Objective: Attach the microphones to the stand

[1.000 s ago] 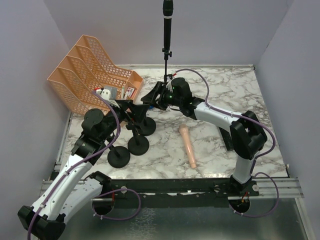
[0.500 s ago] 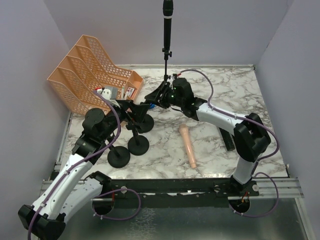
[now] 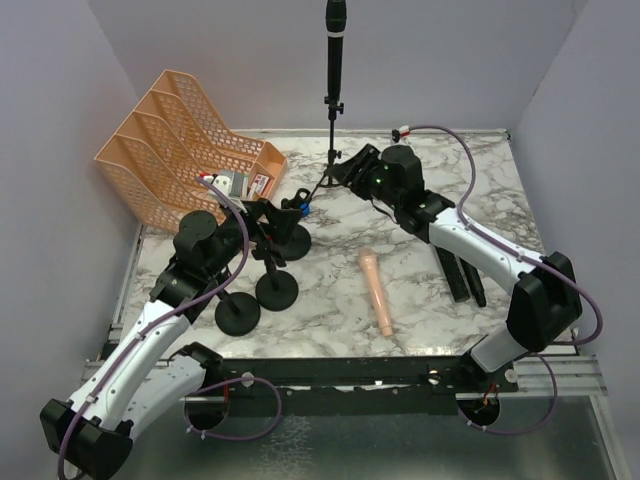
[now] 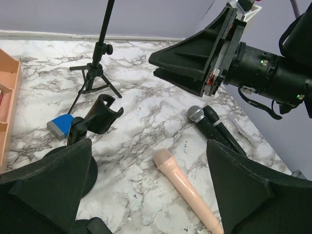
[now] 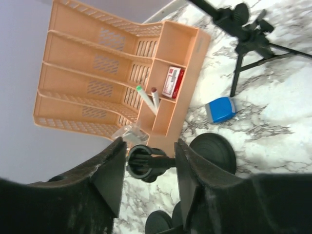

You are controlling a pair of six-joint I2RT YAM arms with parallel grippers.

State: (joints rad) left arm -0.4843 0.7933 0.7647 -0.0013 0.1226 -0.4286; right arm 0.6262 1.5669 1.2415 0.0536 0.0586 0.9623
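A black microphone (image 3: 335,28) stands clipped on top of the tall tripod stand (image 3: 329,135). The pale pink microphone (image 3: 376,290) lies on the marble, also in the left wrist view (image 4: 187,191). Two black microphones (image 3: 460,270) lie side by side at the right; one has a silver mesh head (image 4: 196,114), the other is all black (image 4: 222,129). Three round-base stands (image 3: 276,290) with empty clips (image 4: 101,113) stand at the left. My left gripper (image 3: 268,222) is open and empty above them (image 4: 148,190). My right gripper (image 3: 337,177) is open and empty near the tripod legs (image 5: 148,165).
An orange file organizer (image 3: 175,150) with small items stands at the back left, also in the right wrist view (image 5: 112,73). A small blue block (image 3: 300,208) lies by the tripod legs (image 5: 220,109). Grey walls enclose the table on three sides.
My right arm has pulled back to the right and up, away from the round-base stands toward the tripod. My left gripper has barely moved. The microphones lie where they were.
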